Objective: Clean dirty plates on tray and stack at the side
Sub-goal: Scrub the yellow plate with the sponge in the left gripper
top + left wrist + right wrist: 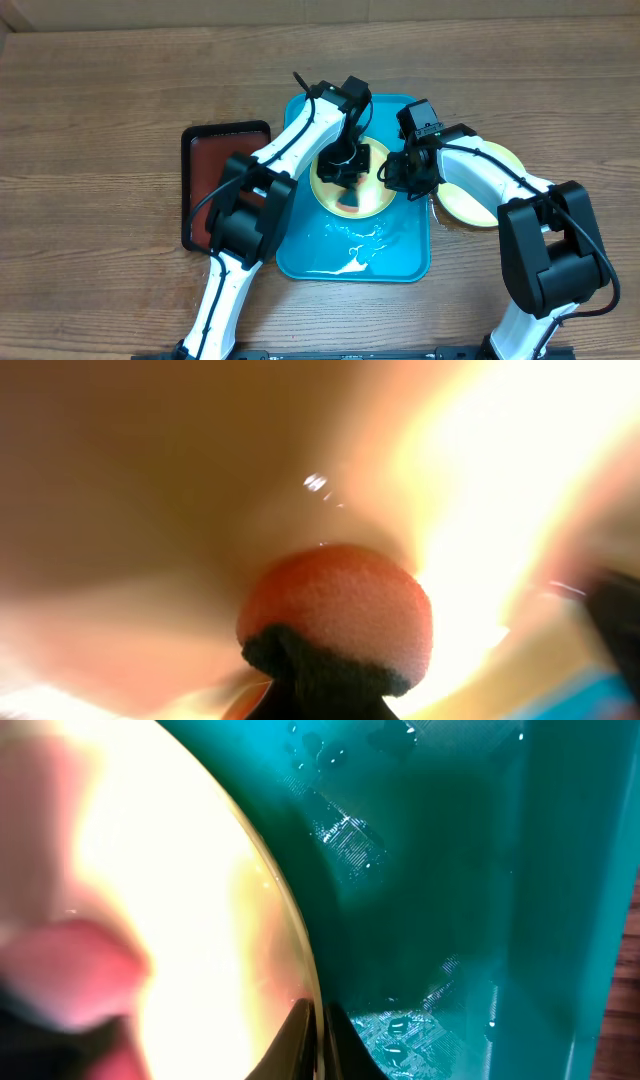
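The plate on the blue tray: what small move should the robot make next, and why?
Probably slide the sponge across the plate. The left end effector presses the sponge onto the plate, and the right end effector pinches its rim.

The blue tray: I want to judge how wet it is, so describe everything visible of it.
The tray is bright turquoise plastic, rectangular with rounded corners and a raised rim, lying flat on the wooden table. A shiny puddle wets the half nearer the robot. A yellow-green plate rests in its far half; a black-rimmed, dark red-brown tray lies just left.
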